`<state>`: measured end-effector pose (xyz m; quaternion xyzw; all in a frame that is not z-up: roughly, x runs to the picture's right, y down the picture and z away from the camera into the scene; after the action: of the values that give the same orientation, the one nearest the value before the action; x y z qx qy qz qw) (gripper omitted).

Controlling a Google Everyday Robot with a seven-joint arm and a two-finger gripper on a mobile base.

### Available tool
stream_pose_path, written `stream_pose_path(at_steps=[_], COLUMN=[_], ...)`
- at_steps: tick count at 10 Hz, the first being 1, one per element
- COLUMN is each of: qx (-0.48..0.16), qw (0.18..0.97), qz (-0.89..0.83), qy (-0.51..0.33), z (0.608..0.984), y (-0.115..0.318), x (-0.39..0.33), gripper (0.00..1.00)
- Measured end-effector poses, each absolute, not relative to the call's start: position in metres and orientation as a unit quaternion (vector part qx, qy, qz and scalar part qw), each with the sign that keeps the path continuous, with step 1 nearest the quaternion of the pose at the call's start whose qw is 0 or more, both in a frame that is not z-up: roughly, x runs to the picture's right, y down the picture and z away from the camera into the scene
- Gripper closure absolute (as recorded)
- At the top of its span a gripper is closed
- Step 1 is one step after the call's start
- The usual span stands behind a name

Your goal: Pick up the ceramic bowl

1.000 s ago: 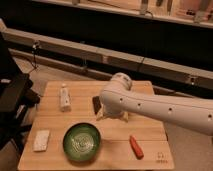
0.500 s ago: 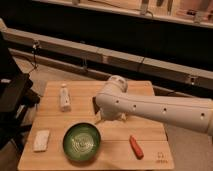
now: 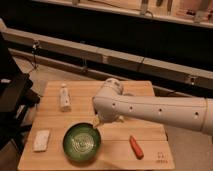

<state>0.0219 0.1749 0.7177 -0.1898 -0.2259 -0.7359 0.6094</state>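
Observation:
The ceramic bowl (image 3: pixel 81 143) is a wide, shallow green bowl with pale rings inside. It sits on the wooden table (image 3: pixel 150 150) near the front, left of centre. My white arm (image 3: pixel 160 111) reaches in from the right across the table. My gripper (image 3: pixel 97 121) hangs down from the arm's end well above the bowl's far right rim. The arm's wrist hides most of it.
A small white bottle (image 3: pixel 64 97) lies at the back left of the table. A pale sponge-like block (image 3: pixel 41 140) lies at the front left. An orange carrot-shaped object (image 3: pixel 136 146) lies right of the bowl. A dark chair (image 3: pixel 12 100) stands left of the table.
My arm has moved left and toward the front, bringing the gripper slightly lower and closer to the bowl's far right rim. The objects have not moved.

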Motion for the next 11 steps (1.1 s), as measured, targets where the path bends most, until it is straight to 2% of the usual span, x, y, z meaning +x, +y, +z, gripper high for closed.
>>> stream_pose_path(at_steps=[11], qx=[-0.173], qw=[0.565], qz=[-0.767], qy=[-0.250], z=[0.737], y=[0.208], x=[0.011], gripper=[0.20])
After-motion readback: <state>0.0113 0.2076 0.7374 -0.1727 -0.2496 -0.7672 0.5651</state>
